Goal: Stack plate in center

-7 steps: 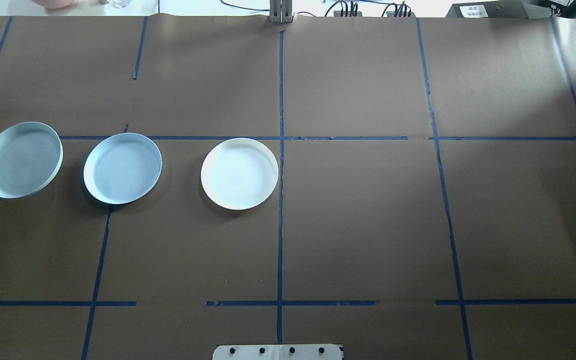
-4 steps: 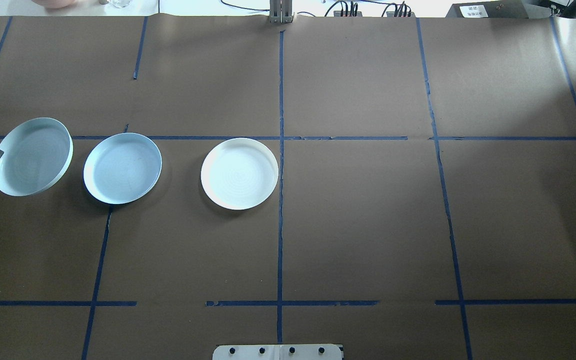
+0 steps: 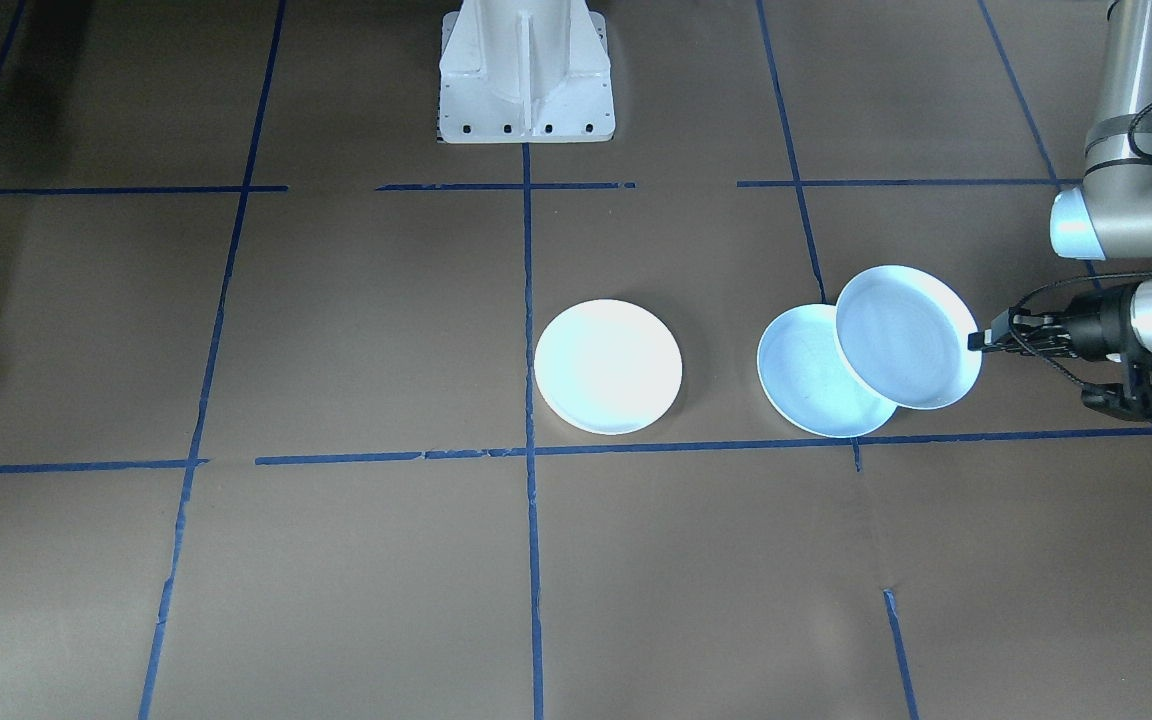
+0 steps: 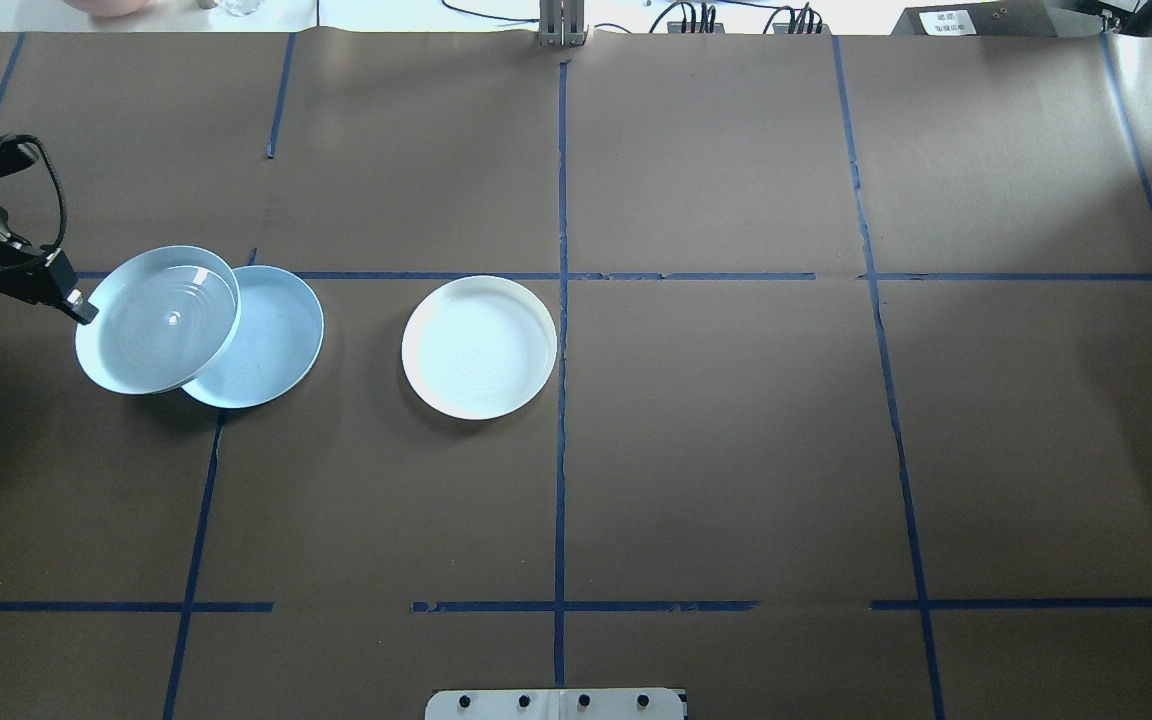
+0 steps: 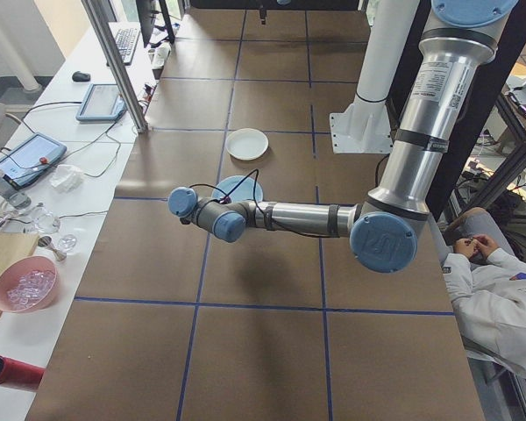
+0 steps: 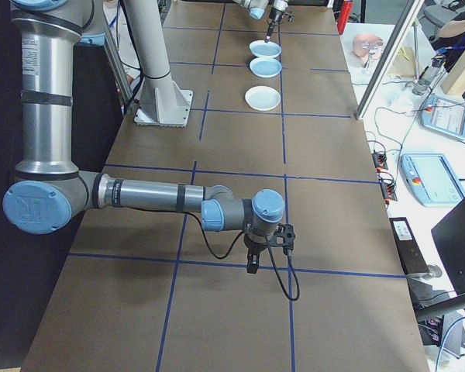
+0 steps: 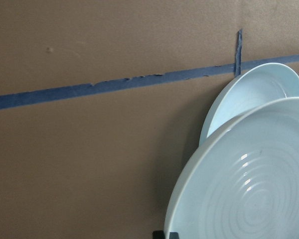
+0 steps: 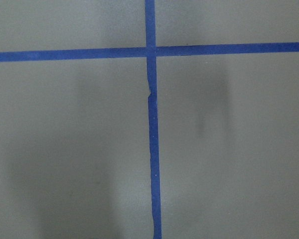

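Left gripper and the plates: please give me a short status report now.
Left gripper shut on carried plate, held above middle plate. Center plate bare, nothing stacked yet. Right gripper idle, far off. Nothing blocks the way.

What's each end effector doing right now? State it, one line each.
Left end effector: shut on the rim of the held plate, carried partly over the middle plate.
Right end effector: idle, away from the plates, holding nothing.

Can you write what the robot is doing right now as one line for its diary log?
left gripper: shut on carried plate | carried plate: lifted, overlapping middle plate | center plate: bare on table | right gripper: away from the plates, holding nothing
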